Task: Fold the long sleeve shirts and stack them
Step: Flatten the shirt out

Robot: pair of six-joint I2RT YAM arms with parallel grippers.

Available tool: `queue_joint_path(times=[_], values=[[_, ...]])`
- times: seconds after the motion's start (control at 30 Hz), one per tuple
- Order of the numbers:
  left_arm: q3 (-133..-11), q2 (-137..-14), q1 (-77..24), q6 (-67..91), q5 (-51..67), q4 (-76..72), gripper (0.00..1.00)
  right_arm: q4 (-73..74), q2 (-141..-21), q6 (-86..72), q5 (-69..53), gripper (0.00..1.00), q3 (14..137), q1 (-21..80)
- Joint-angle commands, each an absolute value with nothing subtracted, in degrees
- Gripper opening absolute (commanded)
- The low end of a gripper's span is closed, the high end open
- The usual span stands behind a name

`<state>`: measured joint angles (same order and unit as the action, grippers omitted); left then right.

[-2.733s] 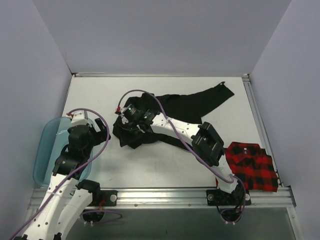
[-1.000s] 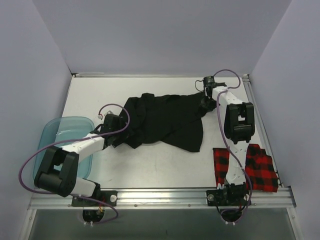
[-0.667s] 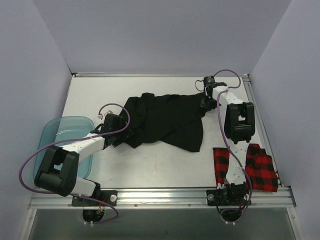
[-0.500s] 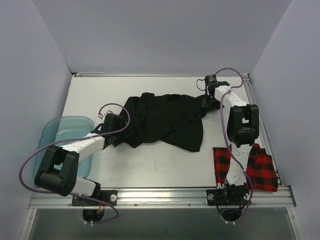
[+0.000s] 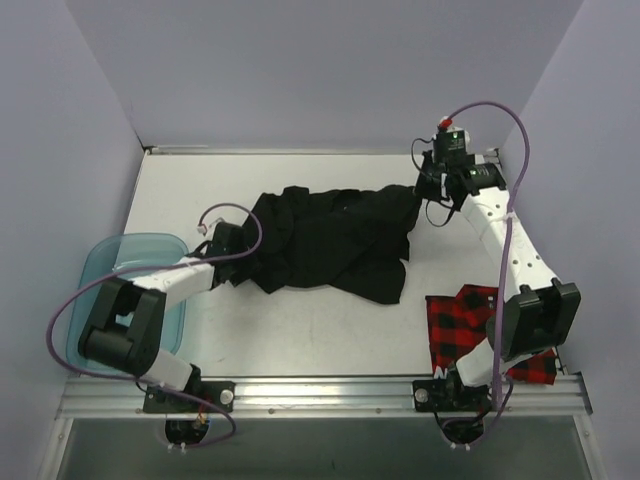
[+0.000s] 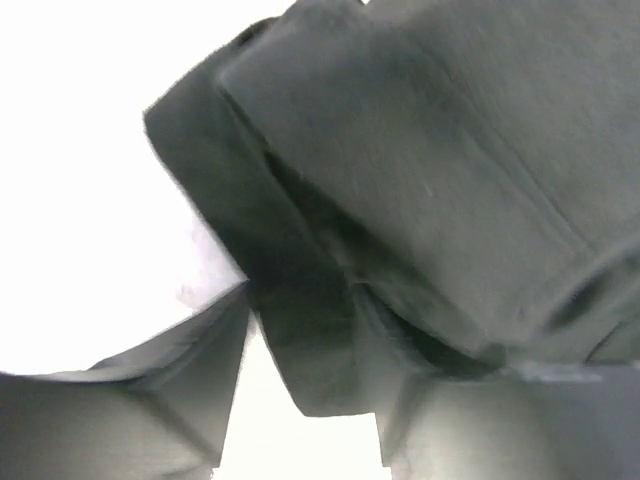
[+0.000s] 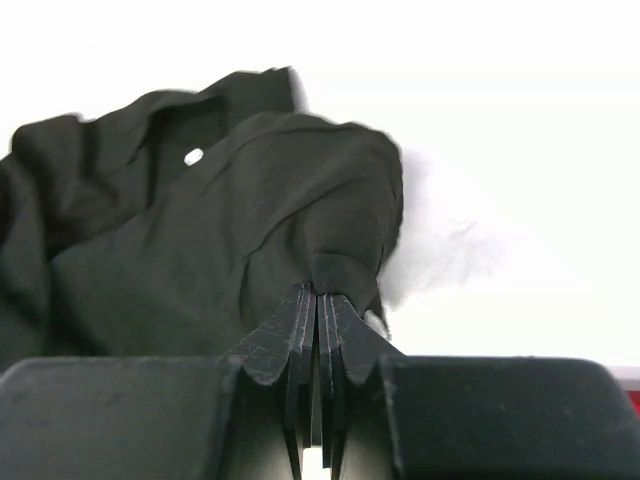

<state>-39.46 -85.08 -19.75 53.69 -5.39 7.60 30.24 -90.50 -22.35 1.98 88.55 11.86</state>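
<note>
Black is the colour of the long sleeve shirt (image 5: 335,240) that lies crumpled across the middle of the white table (image 5: 300,340). It stretches between the two grippers.

The right gripper (image 5: 421,192) is at the far right end of this shirt. In the right wrist view its fingers (image 7: 300,330) are pressed tight together, and they pinch a small bunch of black cloth at their tips.

The left gripper (image 5: 252,263) is at the near left end of the shirt. In the left wrist view its fingers (image 6: 150,400) stand apart, and a fold of the black shirt (image 6: 400,180) lies in the gap between them.

The red-and-black check shirt (image 5: 460,320) lies flat at the near right corner, well apart from both grippers, and the right arm crosses over it. A see-through blue plastic tub (image 5: 130,240) sits at the left edge of the table.
</note>
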Motion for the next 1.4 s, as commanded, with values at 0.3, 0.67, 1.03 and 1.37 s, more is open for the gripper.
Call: queue_joint_path(times=[0.3,0.67,1.03,1.37], values=[[-64.06,-95.72,-13.46,42.29,-8.96,26.88,0.00,41.48,-75.42,-18.98,-2.29,0.00,91.76,21.70],[-63.03,-79.38,-6.95,32.09,-15.38,37.44,0.00,38.86,-64.77,-34.18,-0.18,0.00,70.33,51.30],[-56.78,-72.69,-5.63,27.17,-13.01,37.35,0.00,33.84,-74.98,-36.83,-3.69,0.59,65.39,64.02],[-55.81,-73.56,-4.13,24.34,-12.13,35.60,0.00,24.45,-71.53,-35.33,-5.18,0.52,51.43,31.58]])
